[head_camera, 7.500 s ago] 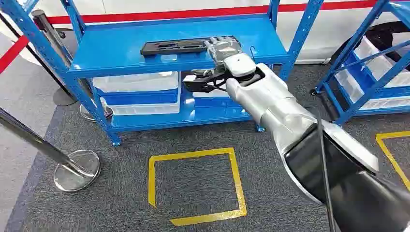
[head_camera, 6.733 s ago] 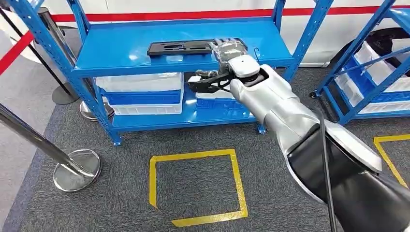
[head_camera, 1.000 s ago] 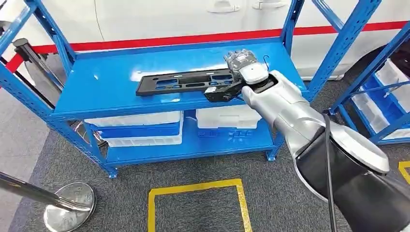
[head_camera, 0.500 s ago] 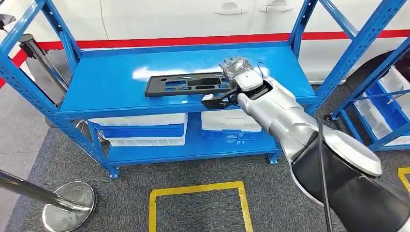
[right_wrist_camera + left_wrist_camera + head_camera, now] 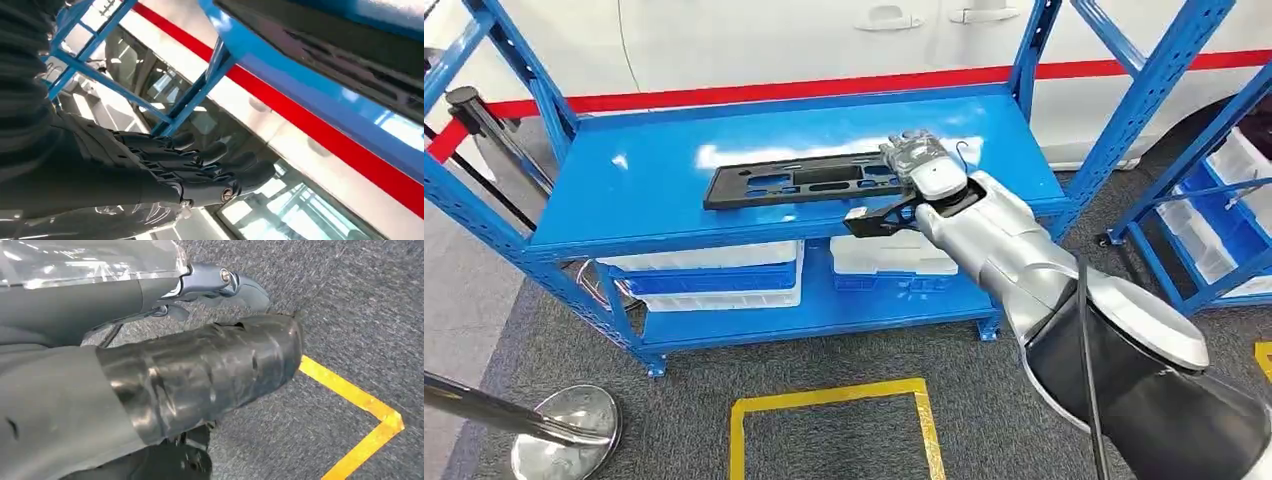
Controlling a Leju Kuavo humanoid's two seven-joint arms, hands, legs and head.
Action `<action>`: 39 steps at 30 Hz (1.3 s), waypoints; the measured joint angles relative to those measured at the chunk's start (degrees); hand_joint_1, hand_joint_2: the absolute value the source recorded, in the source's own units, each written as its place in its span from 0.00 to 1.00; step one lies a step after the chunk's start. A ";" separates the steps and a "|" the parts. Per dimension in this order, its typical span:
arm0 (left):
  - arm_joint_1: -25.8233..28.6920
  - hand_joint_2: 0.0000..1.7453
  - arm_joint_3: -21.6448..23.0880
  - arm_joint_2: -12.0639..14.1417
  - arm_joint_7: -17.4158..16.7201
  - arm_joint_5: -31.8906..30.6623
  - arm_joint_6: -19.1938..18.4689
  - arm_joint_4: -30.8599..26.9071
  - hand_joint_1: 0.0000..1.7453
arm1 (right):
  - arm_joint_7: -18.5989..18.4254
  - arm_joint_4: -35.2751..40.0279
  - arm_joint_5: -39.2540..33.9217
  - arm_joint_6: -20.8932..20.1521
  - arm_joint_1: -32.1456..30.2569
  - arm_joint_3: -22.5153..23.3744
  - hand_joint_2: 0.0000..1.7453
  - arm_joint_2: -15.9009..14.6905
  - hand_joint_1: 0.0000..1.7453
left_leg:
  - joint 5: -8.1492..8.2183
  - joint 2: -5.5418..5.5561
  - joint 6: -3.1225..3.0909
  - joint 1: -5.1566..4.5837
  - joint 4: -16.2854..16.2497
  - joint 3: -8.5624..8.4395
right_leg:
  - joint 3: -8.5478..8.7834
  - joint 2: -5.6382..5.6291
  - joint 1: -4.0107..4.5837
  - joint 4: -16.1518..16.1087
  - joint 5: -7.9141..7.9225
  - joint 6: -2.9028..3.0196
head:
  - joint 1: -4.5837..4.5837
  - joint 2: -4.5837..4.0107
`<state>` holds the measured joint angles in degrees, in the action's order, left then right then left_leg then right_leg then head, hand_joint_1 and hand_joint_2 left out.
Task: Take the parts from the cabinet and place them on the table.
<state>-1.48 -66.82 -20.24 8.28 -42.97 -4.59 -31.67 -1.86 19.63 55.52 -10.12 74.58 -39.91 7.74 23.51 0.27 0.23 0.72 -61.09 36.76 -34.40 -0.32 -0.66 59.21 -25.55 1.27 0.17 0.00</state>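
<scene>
A long black plastic part [image 5: 799, 182] with several cut-outs lies flat on the top shelf [image 5: 644, 200] of the blue cabinet. My right hand [image 5: 914, 160] reaches over the part's right end with its fingers stretched out. In the right wrist view those fingers [image 5: 210, 170] hover a little off the part [image 5: 320, 45], with nothing between them. My left hand [image 5: 215, 282] hangs low over the carpet and holds nothing.
Clear and blue bins [image 5: 714, 275] [image 5: 889, 255] fill the lower shelf. A second blue rack [image 5: 1214, 200] stands to the right. A white vehicle [image 5: 824, 40] stands close behind the cabinet. A stanchion base [image 5: 564, 425] and yellow floor tape [image 5: 824, 395] lie in front.
The whole view has shifted as the camera moved nearer the cabinet. My right hand has stayed at the right end of the black part throughout.
</scene>
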 joint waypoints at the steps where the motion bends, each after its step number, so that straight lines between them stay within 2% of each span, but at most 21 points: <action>1: 0.00 0.00 -0.04 0.00 0.11 0.11 -0.04 0.04 0.00 | 0.00 -0.02 0.00 0.02 0.07 0.00 1.00 0.00 0.00 | 0.82 0.04 -0.26 -0.13 1.63 -1.08 | -0.02 -0.02 0.27 0.03 -0.19 -0.24 | -0.02 -0.02; 5: -0.21 0.00 -0.11 0.00 0.31 0.33 -0.17 0.11 0.00 | 0.00 -0.02 0.00 0.02 0.18 0.00 1.00 0.07 0.00 | 0.92 0.12 -1.07 -0.30 2.67 -1.30 | -0.08 -0.05 0.43 -0.25 -0.05 -1.07 | 0.00 0.00; 7: -0.11 0.00 -0.15 0.00 0.31 0.42 -0.31 0.13 0.00 | -0.04 0.02 0.00 0.09 0.32 0.00 1.00 0.02 0.00 | 0.68 -0.04 -1.74 0.18 3.55 -2.07 | -0.97 0.09 0.32 2.02 -1.80 -1.68 | -0.04 -0.02; 10: -0.07 0.00 -0.26 0.00 0.26 0.37 -0.35 0.13 0.00 | -0.09 -0.06 0.00 0.11 0.02 0.00 1.00 -0.28 0.00 | 0.95 -0.11 -2.26 0.13 3.46 -2.15 | -7.70 0.08 0.23 14.93 -7.28 -2.22 | -0.02 -0.02; 11: -0.06 0.00 -0.31 0.00 0.24 0.33 -0.42 0.13 0.00 | -0.09 -0.09 0.00 0.11 -0.26 0.00 1.00 -0.31 0.00 | 1.02 -0.10 -2.30 0.13 3.38 -2.17 | -9.40 0.09 0.21 17.64 -7.55 -2.29 | -0.02 0.00; 13: -0.03 0.00 -0.31 0.00 0.17 0.31 -0.48 0.13 0.00 | -0.09 -0.13 0.00 0.15 -0.41 0.00 1.00 -0.44 0.00 | 1.39 0.03 -2.27 0.13 3.11 -2.39 | -8.50 0.09 0.07 14.31 -3.90 -2.19 | -0.02 -0.02; 15: 0.04 0.00 -0.35 -0.11 0.15 0.28 -0.50 0.13 0.00 | -0.09 -0.13 -0.02 0.20 -0.10 0.00 1.00 -0.57 0.00 | 2.05 0.15 -2.04 0.12 2.64 -2.82 | -3.76 0.11 0.09 4.13 1.65 -1.65 | -0.02 -0.02; 17: 0.04 0.00 -0.37 -0.13 0.15 0.24 -0.50 0.13 0.00 | -0.09 -0.13 -0.07 0.31 0.12 0.00 1.00 -0.61 0.00 | 2.48 0.18 -1.52 -0.26 2.18 -2.60 | -1.84 0.11 0.56 0.16 1.07 -1.36 | -0.04 0.00; 20: 0.03 0.00 -0.37 -0.13 0.13 0.22 -0.50 0.13 0.00 | -0.09 -0.15 -0.07 0.33 0.06 0.00 1.00 -0.63 0.00 | 2.35 0.11 -0.87 -0.17 2.73 -2.83 | -1.89 0.00 0.74 0.43 0.98 -1.07 | 0.00 -0.02; 21: -0.03 0.00 -0.37 -0.13 0.13 0.20 -0.50 0.11 0.00 | -0.11 -0.13 -0.09 0.37 0.09 0.00 1.00 -0.74 0.00 | 2.87 0.08 -0.51 -0.20 2.45 -2.59 | -1.34 0.11 -0.10 -0.25 1.24 -0.57 | 0.00 0.00; 22: 0.09 0.00 -0.39 -0.13 0.15 0.20 -0.50 0.11 0.00 | -0.11 -0.13 -0.09 0.39 0.16 0.00 1.00 -0.77 0.00 | 3.75 0.02 -0.21 -0.14 1.02 -2.40 | -1.03 0.10 -0.07 -0.55 1.22 -0.27 | -0.02 -0.02; 25: 0.06 0.00 -0.42 -0.13 0.13 0.17 -0.50 0.11 0.00 | -0.09 -0.18 -0.46 0.42 -0.09 0.00 1.00 -0.72 0.00 | 9.18 0.02 0.38 0.10 -11.23 3.75 | -0.73 0.10 -0.03 -0.55 0.94 0.37 | 0.00 -0.02; 26: 0.05 0.00 -0.39 -0.13 0.13 0.17 -0.50 0.11 0.00 | -0.07 -0.24 -0.74 0.46 -0.43 0.00 1.00 -0.72 0.00 | 9.94 0.02 0.53 0.10 -14.65 5.81 | -0.67 0.11 -0.02 -0.52 0.84 0.40 | 0.02 0.00; 27: 0.05 0.00 -0.42 -0.13 0.13 0.17 -0.50 0.11 0.00 | -0.04 -0.26 -0.96 0.52 -0.84 0.00 1.00 -0.72 0.00 | 9.01 0.01 0.58 0.12 -15.12 6.52 | -0.54 0.10 -0.02 -0.48 0.73 0.35 | 0.00 -0.02; 28: 0.06 0.00 -0.42 -0.13 0.13 0.18 -0.50 0.11 0.00 | -0.04 -0.26 -1.05 0.61 -1.16 0.00 1.00 -0.72 0.00 | 6.97 0.00 0.56 0.16 -12.85 5.75 | -0.36 0.08 -0.03 -0.44 0.56 0.30 | 0.02 0.00; 30: 0.16 0.00 -0.46 -0.13 0.13 0.17 -0.50 0.09 0.00 | -0.04 -0.26 -1.07 0.87 -1.54 0.00 1.00 -0.72 0.00 | 1.26 -0.05 0.26 0.20 -3.00 1.35 | 0.14 -0.02 -0.04 -0.27 0.11 -0.04 | 0.00 0.00; 31: 0.17 0.00 -0.48 -0.13 0.13 0.17 -0.50 0.09 0.00 | -0.04 -0.28 -1.07 1.05 -1.62 0.00 1.00 -0.72 0.00 | 0.12 -0.08 -0.07 0.18 1.56 -0.35 | 0.25 -0.02 -0.03 -0.21 -0.15 -0.29 | 0.00 0.00; 32: 0.18 0.00 -0.50 -0.15 0.11 0.15 -0.50 0.07 0.00 | -0.04 -0.33 -1.07 1.16 -1.65 0.00 1.00 -0.74 0.00 | 0.67 -0.07 -0.19 -0.15 2.50 -1.30 | -0.05 -0.09 0.46 0.11 -0.28 -0.57 | 0.02 0.00; 36: -0.05 0.00 -0.52 -0.18 0.13 0.15 -0.50 0.02 0.00 | -0.02 -0.31 -1.07 1.29 -2.19 0.00 1.00 -0.74 0.00 | 0.69 0.08 -1.16 0.16 3.04 -1.45 | 0.16 -0.06 0.56 -0.30 -0.35 -1.57 | 0.00 -0.02; 38: 0.10 0.00 -0.57 -0.28 0.13 0.15 -0.50 0.00 0.00 | -0.04 -0.28 -1.09 1.38 -2.07 0.00 1.00 -0.83 0.00 | 0.72 -0.10 -1.93 0.31 3.47 -2.05 | -1.55 0.02 0.30 3.73 -2.91 -1.81 | -0.02 -0.02; 39: 0.08 0.00 -0.61 -0.28 0.13 0.15 -0.50 0.00 0.00 | -0.04 -0.31 -1.18 1.38 -2.10 0.00 1.00 -0.96 0.00 | 0.79 -0.12 -2.04 0.29 3.44 -2.09 | -3.77 0.03 0.28 8.18 -4.92 -1.96 | -0.04 -0.02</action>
<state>-1.40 -67.43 -20.52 8.41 -42.82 -5.09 -31.67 -1.90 19.32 54.34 -8.74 72.47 -39.91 6.78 24.30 0.16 -1.80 1.01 -57.65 34.67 -38.17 -0.29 -0.38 67.39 -30.47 -0.70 0.13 -0.02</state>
